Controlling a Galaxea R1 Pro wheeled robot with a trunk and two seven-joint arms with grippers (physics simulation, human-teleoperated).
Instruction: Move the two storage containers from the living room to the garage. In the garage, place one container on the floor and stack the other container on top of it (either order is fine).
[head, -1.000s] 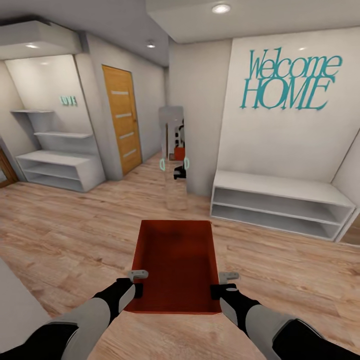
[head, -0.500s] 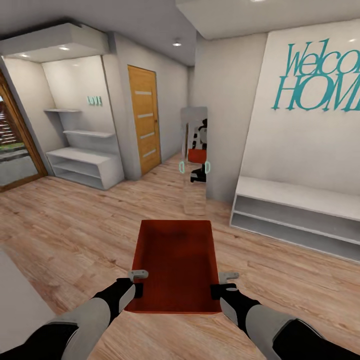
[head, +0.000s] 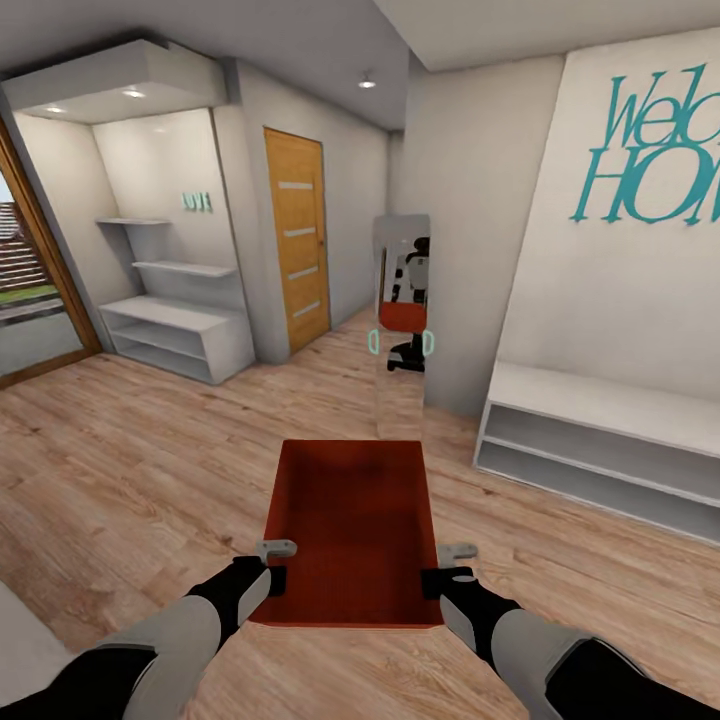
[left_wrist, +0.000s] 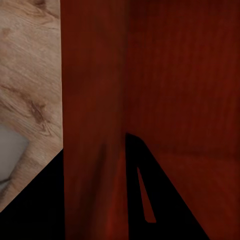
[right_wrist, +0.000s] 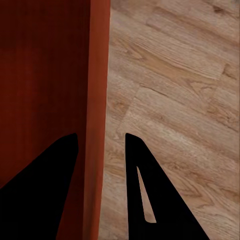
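You hold one bin (head: 348, 530) between both grippers, in front of the trunk and above the wood floor (head: 130, 470). The left gripper (head: 272, 568) clamps the bin's left wall near the corner closest to you; in the left wrist view one finger (left_wrist: 160, 200) lies inside the bin (left_wrist: 165, 85) and the other outside, the wall pinched between them. The right gripper (head: 446, 570) clamps the right wall the same way; in the right wrist view its fingers (right_wrist: 150, 200) straddle the bin's (right_wrist: 55, 70) rim, with the plank floor (right_wrist: 180, 100) below. Both sets of jaws are closed down to the thickness of the wall. The bin sits level, its open top up, and it is empty.

Ahead of the bin stands a narrow mirror (head: 402, 320) against a wall corner; it reflects the robot and the bin. To its right is a low white bench (head: 600, 440) under teal lettering (head: 650, 160). To its left is a honey-wood door (head: 298, 240) with frosted strips, then white shelves (head: 170, 320) in an alcove. A glass door (head: 30, 290) is at the far left.
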